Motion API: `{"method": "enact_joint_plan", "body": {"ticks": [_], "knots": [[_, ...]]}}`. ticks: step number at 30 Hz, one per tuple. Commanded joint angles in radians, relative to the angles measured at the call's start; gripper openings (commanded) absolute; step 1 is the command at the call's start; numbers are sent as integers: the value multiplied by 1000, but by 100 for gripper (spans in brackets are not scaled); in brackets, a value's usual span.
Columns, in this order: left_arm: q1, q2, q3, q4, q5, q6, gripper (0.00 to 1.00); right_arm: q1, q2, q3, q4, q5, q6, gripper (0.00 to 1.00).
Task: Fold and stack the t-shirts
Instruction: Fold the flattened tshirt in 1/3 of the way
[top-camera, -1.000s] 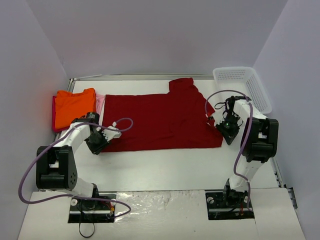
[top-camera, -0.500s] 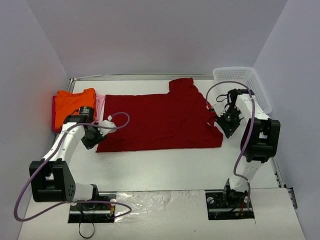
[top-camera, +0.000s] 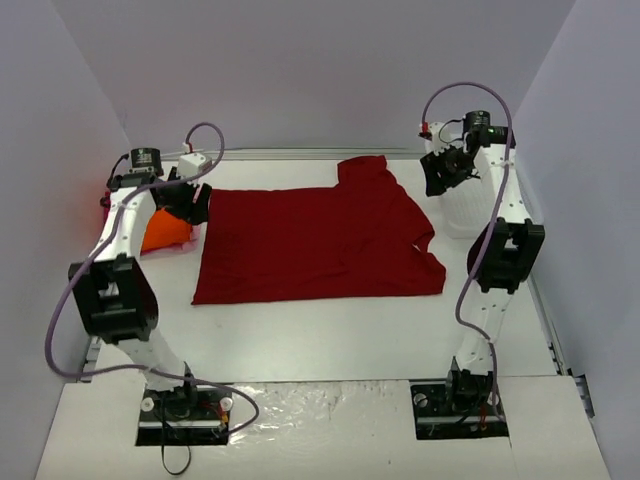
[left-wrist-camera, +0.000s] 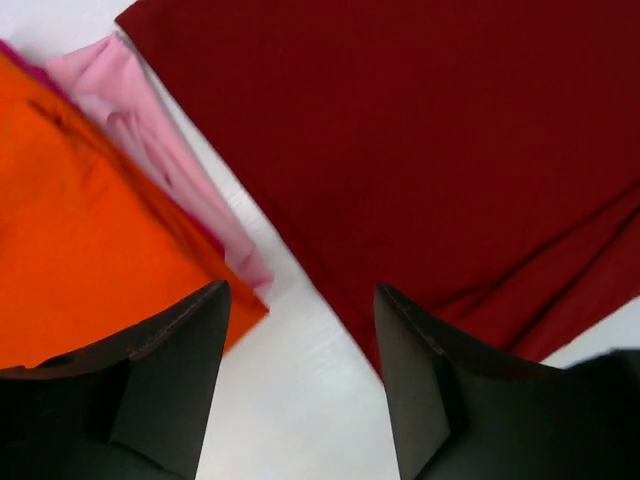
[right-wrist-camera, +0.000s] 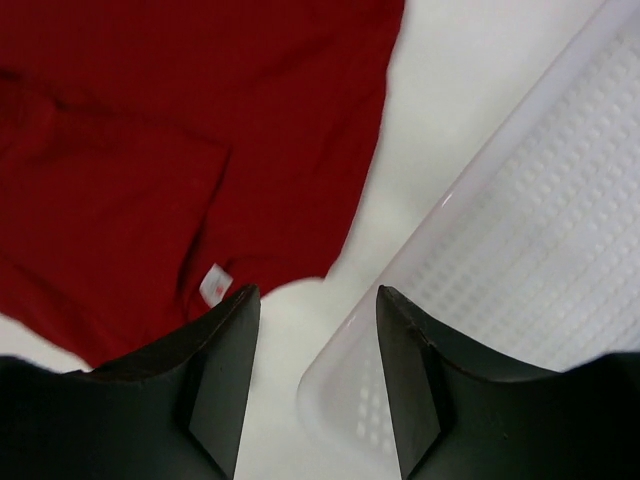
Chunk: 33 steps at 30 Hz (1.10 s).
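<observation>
The dark red t-shirt (top-camera: 315, 240) is lying spread flat across the middle of the counter (top-camera: 320, 335), one sleeve pointing toward the far edge and its hem toward the left. Just left of it, at the far left corner, the orange t-shirt (left-wrist-camera: 80, 240) is sitting folded, with the pale pink t-shirt (left-wrist-camera: 150, 140) peeking out along its edge between the orange and the red cloth.

The left claw (left-wrist-camera: 300, 295) is hanging above the strip of bare counter between the orange shirt and the red hem, its jaws standing apart and gripping nothing. The right claw (right-wrist-camera: 317, 297) is hovering high at the far right, over the gap between the red shirt's sleeve and the white mesh basket (right-wrist-camera: 520, 280), and it too is released and empty. A small white label (right-wrist-camera: 213, 285) is showing at the red shirt's edge just beside the right claw's left finger.
</observation>
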Motion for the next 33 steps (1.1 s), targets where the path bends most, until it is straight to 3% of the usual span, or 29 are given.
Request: {"method": "enact_joint_plan", "body": {"ticks": [1,2,5,9,17,23,30,33], "knots": [[1,146,200,64,158,-187,59,18,133,160,-28,-75,97,47],[1,231,247,70,180,-209,67,21,194,251,-29,-75,109,48],[-1,394,429,58,215,-253,68,32,282,362,-9,-78,134,48],[-9,561,612,55,195,-272,69,37,316,342,88,-89,183,49],[-16,841,940,-13,149,-229,70,63,352,290,93,-61,143,50],[-26,942,1046,-36,96,-181,72,70,347,212,91,-38,123,50],[-26,962,1030,-17,53,-138,73,104,344,181,91,-9,111,50],[-26,967,1031,-28,60,-128,67,116,344,181,91,20,111,50]]}}
